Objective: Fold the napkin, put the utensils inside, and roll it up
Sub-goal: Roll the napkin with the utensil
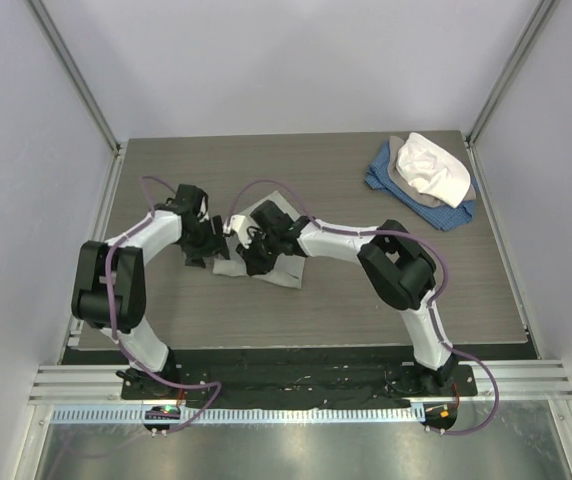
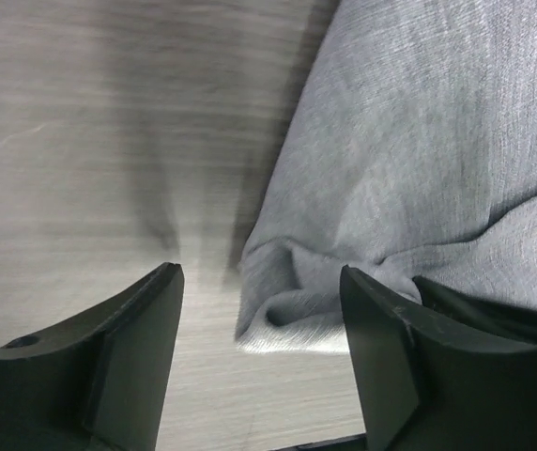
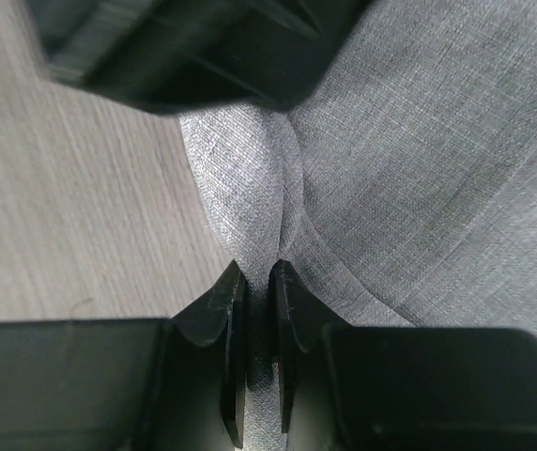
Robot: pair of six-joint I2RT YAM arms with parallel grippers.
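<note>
Table (image 1: pixel 366 300): rectangular top, dark grey-brown wood grain, matte.
Back wall (image 1: pixel 296 60): plain pale panel, unmarked.
Left wall (image 1: pixel 16 150): same pale panel.
Right wall (image 1: pixel 566 200): same pale panel.
Posts (image 1: pixel 76 70): bare aluminium, rising from the table's two far corners.
Rail (image 1: pixel 526 380): ribbed aluminium, along the table's near edge.
Metal sheet (image 1: pixel 296 450): brushed, reflective, nearest the camera.
Light: even, diffuse, soft shadows.

We record two arms of one build. The left arm (image 1: pixel 149 237) and the right arm (image 1: pixel 426 330) carry white shells on the links and bulky black housings at the joints. A purple cable (image 1: pixel 266 182) runs along each. Both are bolted to a black base plate (image 1: pixel 296 385), with small coloured lights (image 1: pixel 166 410) at the foot. On the left gripper (image 2: pixel 259 272) the fingers (image 2: pixel 132 357) are matte black and angular; on the right gripper (image 3: pixel 254 272) the fingers (image 3: pixel 214 319) taper to wedge tips
</note>
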